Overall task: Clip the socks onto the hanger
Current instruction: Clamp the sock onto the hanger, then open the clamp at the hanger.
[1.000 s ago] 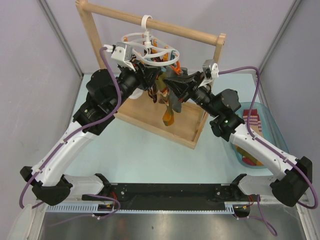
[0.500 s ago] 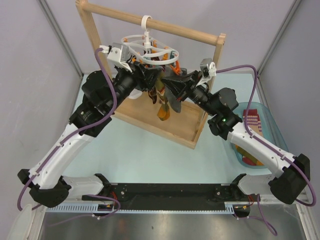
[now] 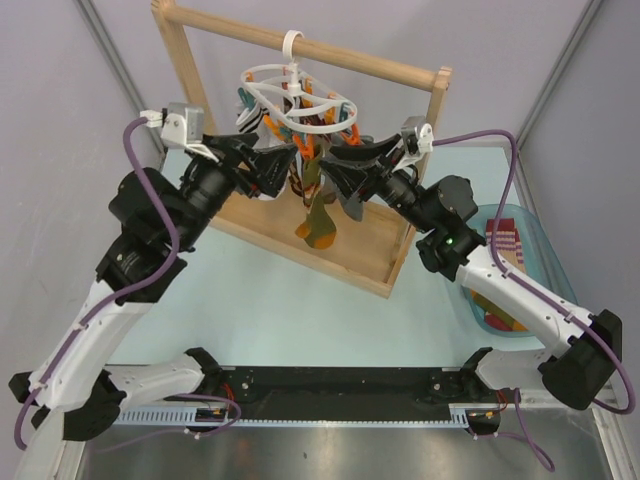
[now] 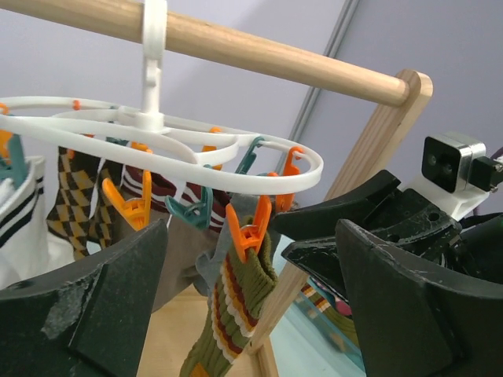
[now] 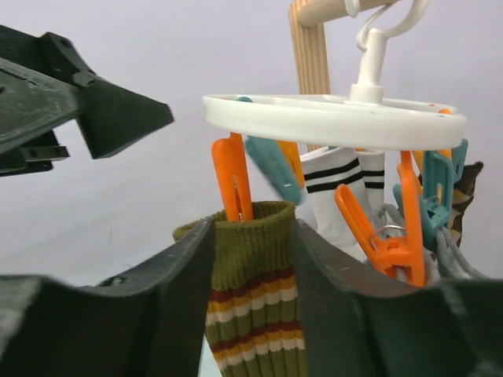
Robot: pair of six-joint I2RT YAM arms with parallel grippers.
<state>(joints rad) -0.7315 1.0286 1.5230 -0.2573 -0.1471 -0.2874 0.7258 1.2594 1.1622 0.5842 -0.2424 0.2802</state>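
To the left of the hanger (image 5: 330,118), the left gripper (image 3: 283,168) has its jaws spread wide and empty. The olive striped sock (image 3: 318,222) hangs from an orange clip (image 5: 234,181), and the right gripper (image 5: 251,236) jaws sit parted around its cuff.

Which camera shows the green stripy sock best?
The right wrist view. There the green stripy sock fills the middle of the picture, and you can see its cuff pinched in an orange clip. The left wrist view shows it smaller, hanging from that clip. The top view shows its whole length, but tiny.
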